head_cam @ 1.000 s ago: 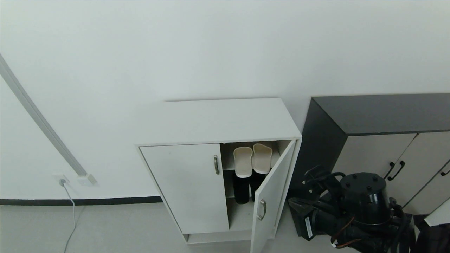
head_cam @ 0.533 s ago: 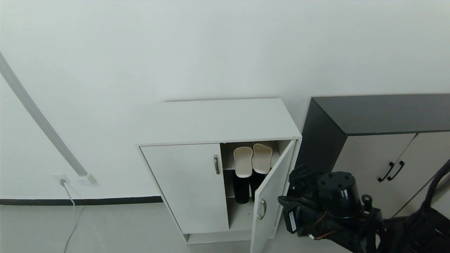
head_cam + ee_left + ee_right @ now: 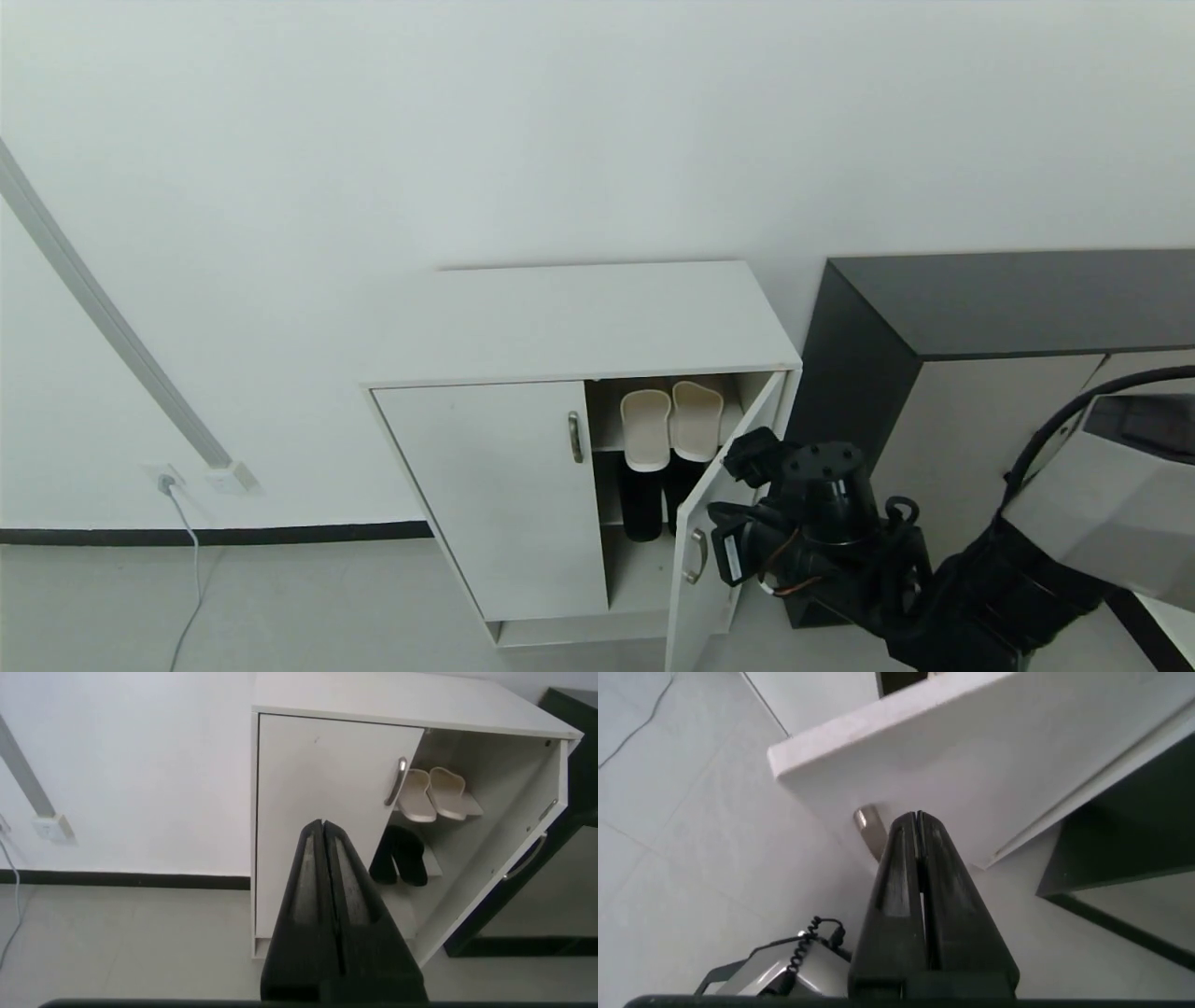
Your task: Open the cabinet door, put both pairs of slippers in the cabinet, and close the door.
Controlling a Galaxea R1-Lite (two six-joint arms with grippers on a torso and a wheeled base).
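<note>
Jaws shut, empty, on left gripper (image 3: 323, 835) and right gripper (image 3: 918, 826). With beige slippers (image 3: 670, 425) and black slippers (image 3: 642, 509) shelved, closing step: right gripper should push cabinet door (image 3: 700, 616) shut.

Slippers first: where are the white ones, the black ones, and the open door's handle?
white slippers (image 3: 646, 431), head view, left slipper's sole
black slippers (image 3: 640, 504), head view, left slipper's sole
open door's handle (image 3: 698, 556), head view, middle of the bar

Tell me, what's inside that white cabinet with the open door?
A cream pair of slippers sits above a black pair. The closed left door hides the rest of the cabinet inside.
</note>
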